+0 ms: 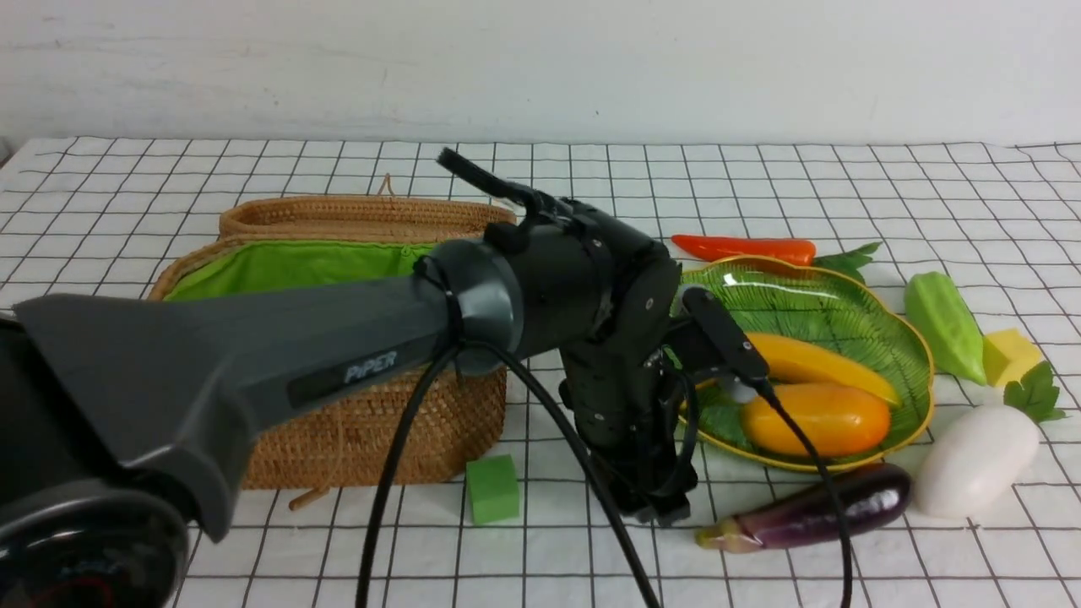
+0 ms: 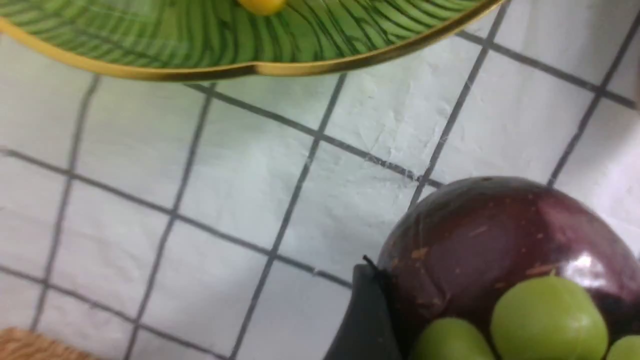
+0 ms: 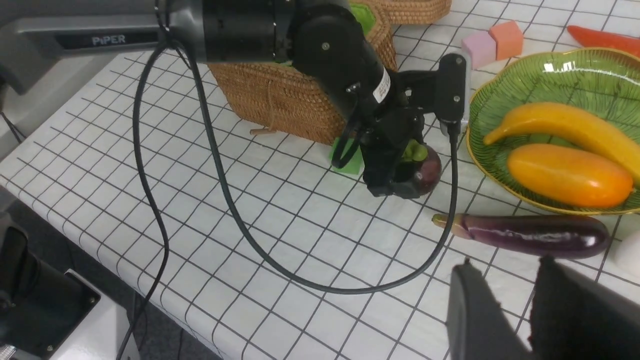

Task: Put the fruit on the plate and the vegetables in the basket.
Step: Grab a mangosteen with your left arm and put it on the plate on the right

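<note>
The left gripper point(image 3: 400, 176) points down at the table point(image 1: 760, 177) between the basket point(image 1: 380, 431) and the plate point(image 1: 844, 295). Its jaws grasp the mangosteen point(image 3: 424, 170), green cap up. One finger point(image 2: 365, 320) presses on the fruit's side in the left wrist view. The fruit sits low at the checked cloth, just off the plate's rim; I cannot tell whether it touches the cloth.

The banana point(image 1: 823, 361) and the mango point(image 1: 819, 418) lie side by side on the plate. The eggplant point(image 1: 878, 494) lies on the cloth by the plate's near rim, with the radish point(image 1: 971, 460) at its right end. The gourd point(image 1: 942, 325) lies toward the table's right edge, and the carrot point(image 1: 743, 248) behind the plate's far rim. The basket stands open on the table's left half.

The right gripper point(image 3: 505, 265) hovers above the table's near edge, well away from the eggplant, its jaws parted and grasping nothing.
</note>
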Robot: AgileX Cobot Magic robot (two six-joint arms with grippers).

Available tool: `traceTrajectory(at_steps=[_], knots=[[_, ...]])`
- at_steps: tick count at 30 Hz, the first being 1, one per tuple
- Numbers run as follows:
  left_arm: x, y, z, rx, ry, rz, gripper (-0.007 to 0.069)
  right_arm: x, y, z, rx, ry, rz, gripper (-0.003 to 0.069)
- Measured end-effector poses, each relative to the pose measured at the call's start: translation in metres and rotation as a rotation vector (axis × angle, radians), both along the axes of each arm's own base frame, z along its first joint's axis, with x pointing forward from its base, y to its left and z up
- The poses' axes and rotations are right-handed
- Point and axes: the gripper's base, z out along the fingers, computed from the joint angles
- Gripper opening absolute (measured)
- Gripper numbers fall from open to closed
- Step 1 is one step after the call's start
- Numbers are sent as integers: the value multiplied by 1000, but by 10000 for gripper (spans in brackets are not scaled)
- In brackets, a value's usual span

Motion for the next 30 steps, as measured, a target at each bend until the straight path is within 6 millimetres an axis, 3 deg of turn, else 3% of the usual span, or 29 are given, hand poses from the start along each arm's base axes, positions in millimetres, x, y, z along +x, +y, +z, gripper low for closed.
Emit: traceTrajectory(at_steps=[4,7,12,20,22,30], knots=[[-1,0,25,-76,-70,1,557,2,-1,1,-8,-19,-17,204],[6,-9,40,-239,-169,48,557,6,-4,3,-2,-50,-68,204],[28,-22,45,-498,-285,178,557,8,-6,5,18,-67,-106,204],[66,-41,21,-593,-351,228,557,7,-4,5,36,-56,-93,204],[79,-45,7,-582,-359,231,557,6,-3,5,48,-38,-79,204],[92,-46,-12,-570,-363,242,567,3,0,4,68,-8,-48,204]])
